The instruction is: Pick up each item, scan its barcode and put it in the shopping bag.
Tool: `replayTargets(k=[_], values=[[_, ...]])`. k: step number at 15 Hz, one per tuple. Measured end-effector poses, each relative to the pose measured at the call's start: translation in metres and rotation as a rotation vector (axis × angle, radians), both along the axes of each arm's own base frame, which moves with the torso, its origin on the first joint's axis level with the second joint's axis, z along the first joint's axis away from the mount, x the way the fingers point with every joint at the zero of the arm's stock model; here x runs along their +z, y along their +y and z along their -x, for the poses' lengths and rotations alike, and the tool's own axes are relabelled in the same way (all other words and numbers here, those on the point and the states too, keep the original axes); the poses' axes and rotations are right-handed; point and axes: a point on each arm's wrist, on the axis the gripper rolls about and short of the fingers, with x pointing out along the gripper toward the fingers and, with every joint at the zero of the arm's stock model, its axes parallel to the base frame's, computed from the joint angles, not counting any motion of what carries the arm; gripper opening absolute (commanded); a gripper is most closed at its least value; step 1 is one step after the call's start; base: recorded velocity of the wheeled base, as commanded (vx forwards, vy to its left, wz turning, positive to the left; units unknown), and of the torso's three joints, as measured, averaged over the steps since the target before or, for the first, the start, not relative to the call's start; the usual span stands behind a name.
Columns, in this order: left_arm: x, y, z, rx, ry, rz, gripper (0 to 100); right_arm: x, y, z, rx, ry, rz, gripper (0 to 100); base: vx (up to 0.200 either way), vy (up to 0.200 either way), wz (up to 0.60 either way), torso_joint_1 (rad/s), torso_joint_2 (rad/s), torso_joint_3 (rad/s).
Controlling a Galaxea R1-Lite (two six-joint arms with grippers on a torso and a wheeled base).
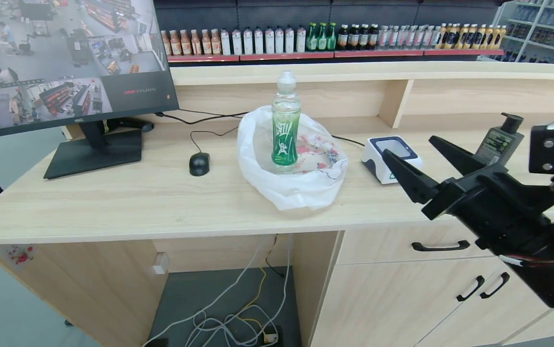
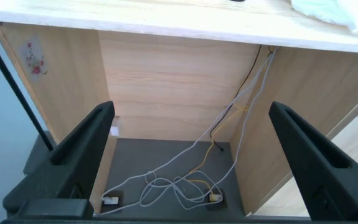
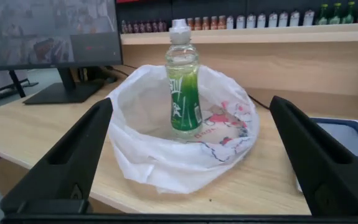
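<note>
1. Bottle (image 1: 285,125): green label, white cap, standing upright inside the shopping bag (image 1: 291,185), base down in the bag's hollow. Long axis vertical. Nothing is gripping it.
2. The bag sits mid-counter (image 1: 161,197) with its mouth open upward and its rim slumped round the bottle's lower half. The neck and cap stand well clear of the rim.
3. Scanner (image 1: 392,156): white box with a dark window, just beside the bag on the robot's right, between the bag and the right arm.
4. Right gripper (image 1: 408,145): jaws spread wide, empty. It hangs over the counter's right end at about bottle height, with the tips aimed at the bag. In its wrist view the bottle lines up between the two fingers, well beyond the tips.
5. Left gripper (image 2: 191,109): also wide open and empty, held low in front of the kneehole under the counter and facing the cables (image 2: 185,180) on the floor. It is well apart from the bottle.
6. Key relation: the bottle lies straight ahead of the right fingers, on the robot's left of that gripper. The right arm is clearly the nearer one.
7. My read is that this item is already bagged. If it does need regrasping, a level side approach across the upright body, above the bag rim, looks right.
8. Risk: it's a tall bottle on soft plastic, so a nudge could tip it.
</note>
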Motion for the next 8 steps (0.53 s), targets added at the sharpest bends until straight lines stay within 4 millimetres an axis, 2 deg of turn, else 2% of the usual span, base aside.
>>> replayTargets(k=[2, 4, 8], values=[[0.000, 0.000, 0.000, 0.000, 0.001, 0.000, 100, 0.004, -0.016, 0.007, -0.051, -0.014, -0.007, 100, 0.000, -0.200, 0.00, 0.000, 0.00, 0.000], [0.000, 0.000, 0.000, 0.000, 0.001, 0.000, 100, 0.007, -0.024, 0.012, -0.072, -0.030, -0.015, 100, 0.000, -0.200, 0.00, 0.002, 0.00, 0.002], [0.000, 0.000, 0.000, 0.000, -0.001, 0.001, 100, 0.003, -0.022, 0.008, -0.070, -0.014, -0.006, 100, 0.000, -0.200, 0.00, 0.002, 0.00, 0.002]])
